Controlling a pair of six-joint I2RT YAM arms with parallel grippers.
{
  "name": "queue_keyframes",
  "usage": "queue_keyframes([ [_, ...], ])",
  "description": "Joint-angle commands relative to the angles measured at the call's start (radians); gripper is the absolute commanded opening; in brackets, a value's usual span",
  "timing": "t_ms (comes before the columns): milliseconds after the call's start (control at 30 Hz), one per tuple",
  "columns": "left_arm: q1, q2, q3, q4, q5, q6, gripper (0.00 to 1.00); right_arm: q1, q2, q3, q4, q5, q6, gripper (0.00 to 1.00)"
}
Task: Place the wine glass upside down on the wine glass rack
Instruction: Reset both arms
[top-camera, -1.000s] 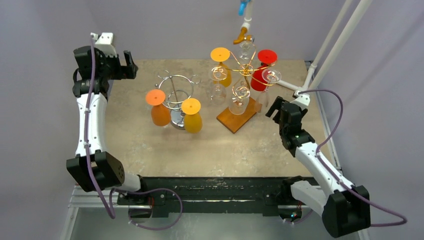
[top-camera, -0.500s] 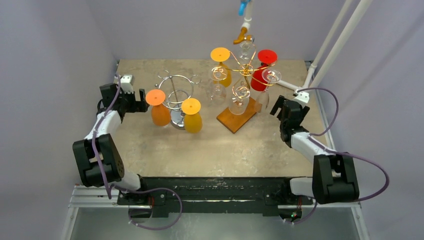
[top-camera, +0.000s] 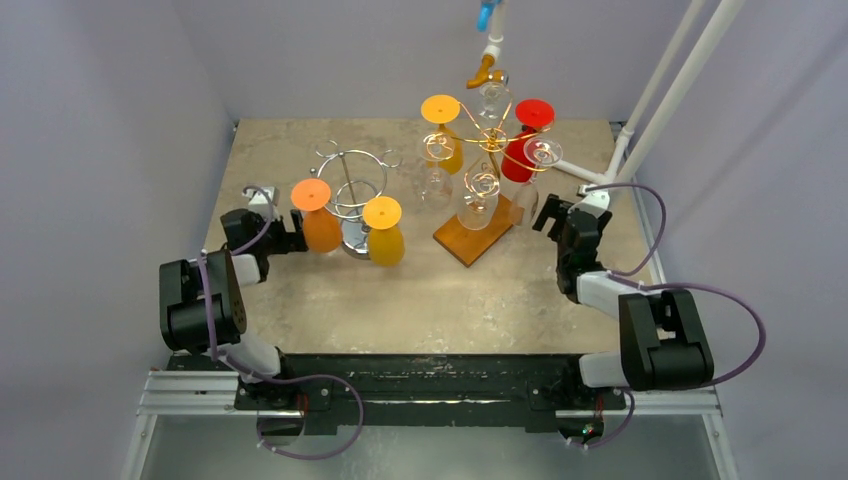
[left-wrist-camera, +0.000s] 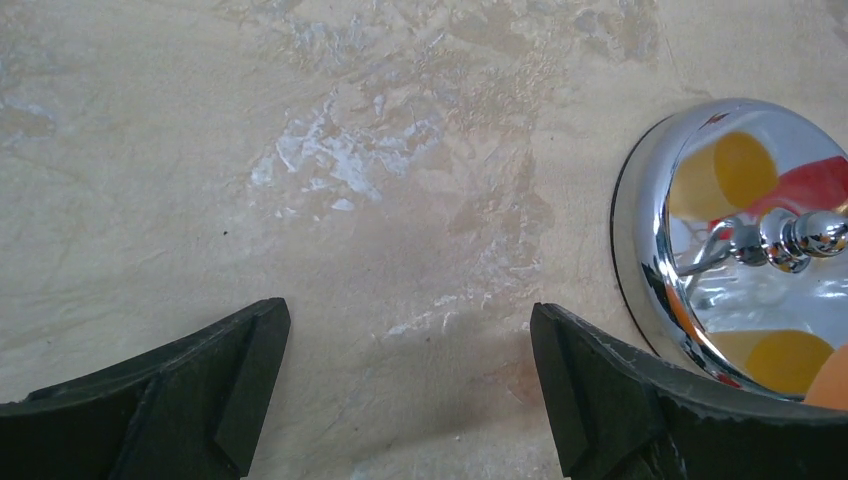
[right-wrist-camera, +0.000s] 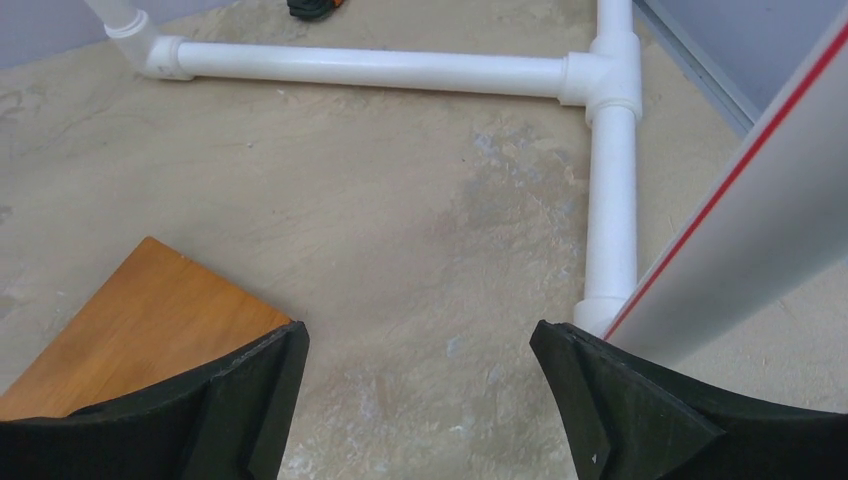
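Over the beige stone-look tabletop (top-camera: 300, 300), seen from the top camera, the left gripper (top-camera: 288, 240) is lying low with its jaws spread wide. It is just beside an orange wine glass (top-camera: 320, 228) that is hanging upside down from the chrome wire rack (top-camera: 352, 170). The right gripper (top-camera: 550, 215) is also standing wide and gripping nothing. It is sitting just beside a clear wine glass (top-camera: 523, 205) that is hanging bowl-down from the copper wire rack (top-camera: 490, 140) on its orange wooden base (top-camera: 462, 240).

Through the left wrist camera, the left gripper (left-wrist-camera: 408, 315) is showing bare tabletop between its black fingers (left-wrist-camera: 150, 400). The chrome rack's round mirrored foot (left-wrist-camera: 650, 250) is sitting just right of the right-hand finger.

Through the right wrist camera, the right gripper (right-wrist-camera: 418, 335) is gaping over bare tabletop. A corner of the wooden base (right-wrist-camera: 140, 320) is lying by its left finger, and white plastic piping (right-wrist-camera: 400, 68) is running beyond. I cannot tell where the glass is from this view.
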Motion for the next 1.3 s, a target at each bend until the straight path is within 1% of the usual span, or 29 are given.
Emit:
queue_keyframes([
  [0, -0.011, 0.033, -0.089, 0.406, 0.034, -0.097, 1.0, -0.002, 0.033, 0.008, 0.181, -0.002, -0.074, 0.99],
  [100, -0.039, 0.072, -0.138, 0.578, 0.009, -0.144, 1.0, -0.002, 0.048, 0.006, 0.223, 0.035, -0.1, 0.99],
  [167, -0.081, 0.092, -0.156, 0.654, -0.015, -0.129, 1.0, -0.002, 0.046, -0.013, 0.276, 0.04, -0.121, 0.99],
  [233, -0.125, 0.082, -0.145, 0.604, -0.061, -0.079, 1.0, -0.002, 0.061, -0.022, 0.333, 0.046, -0.13, 0.99],
  [267, -0.147, 0.076, -0.154, 0.605, -0.092, -0.06, 1.0, -0.003, 0.072, -0.016, 0.335, 0.04, -0.125, 0.99],
  [333, -0.17, 0.061, -0.192, 0.658, -0.111, -0.035, 1.0, -0.002, 0.115, -0.023, 0.395, 0.048, -0.124, 0.99],
  [367, -0.175, 0.049, -0.214, 0.683, -0.126, -0.027, 1.0, -0.002, 0.13, -0.033, 0.44, 0.057, -0.151, 0.99],
  [433, -0.185, 0.036, -0.269, 0.78, -0.141, -0.019, 1.0, -0.002, 0.116, -0.048, 0.417, 0.056, -0.132, 0.99],
  [533, -0.21, 0.034, -0.363, 0.915, -0.191, 0.008, 1.0, -0.002, 0.122, -0.142, 0.564, 0.029, -0.154, 0.99],
  [567, -0.213, 0.07, -0.391, 1.023, -0.194, -0.004, 1.0, 0.0, 0.16, -0.211, 0.735, 0.032, -0.185, 0.99],
  [600, -0.213, 0.113, -0.411, 1.12, -0.194, -0.025, 1.0, 0.019, 0.177, -0.258, 0.894, 0.079, -0.199, 0.99],
  [633, -0.213, 0.106, -0.409, 1.083, -0.2, -0.015, 1.0, 0.027, 0.159, -0.262, 0.896, 0.099, -0.184, 0.99],
  [667, -0.215, 0.068, -0.389, 0.971, -0.204, 0.007, 1.0, 0.027, 0.146, -0.239, 0.827, 0.097, -0.148, 0.99],
  [700, -0.219, 0.069, -0.369, 0.945, -0.215, 0.002, 1.0, 0.025, 0.148, -0.208, 0.766, 0.092, -0.139, 0.99],
  [733, -0.22, 0.099, -0.355, 0.984, -0.211, -0.017, 1.0, 0.025, 0.159, -0.173, 0.73, 0.103, -0.151, 0.99],
  [767, -0.22, 0.09, -0.34, 0.942, -0.215, -0.012, 1.0, 0.024, 0.164, -0.152, 0.692, 0.109, -0.161, 0.99],
  [800, -0.223, 0.068, -0.326, 0.873, -0.226, 0.005, 1.0, 0.024, 0.161, -0.157, 0.694, 0.096, -0.148, 0.99],
  [900, -0.226, 0.086, -0.339, 0.941, -0.221, -0.007, 1.0, 0.024, 0.16, -0.158, 0.694, 0.097, -0.147, 0.99],
  [967, -0.227, 0.074, -0.329, 0.887, -0.23, 0.002, 1.0, 0.024, 0.159, -0.16, 0.698, 0.096, -0.148, 0.99],
  [1033, -0.227, 0.088, -0.337, 0.936, -0.225, -0.007, 1.0, 0.024, 0.158, -0.162, 0.701, 0.096, -0.148, 0.99],
  [1100, -0.227, 0.079, -0.331, 0.904, -0.226, -0.003, 1.0, 0.024, 0.158, -0.163, 0.705, 0.097, -0.151, 0.99],
  [1267, -0.227, 0.084, -0.335, 0.923, -0.225, -0.004, 1.0, 0.024, 0.158, -0.165, 0.711, 0.101, -0.157, 0.99],
])
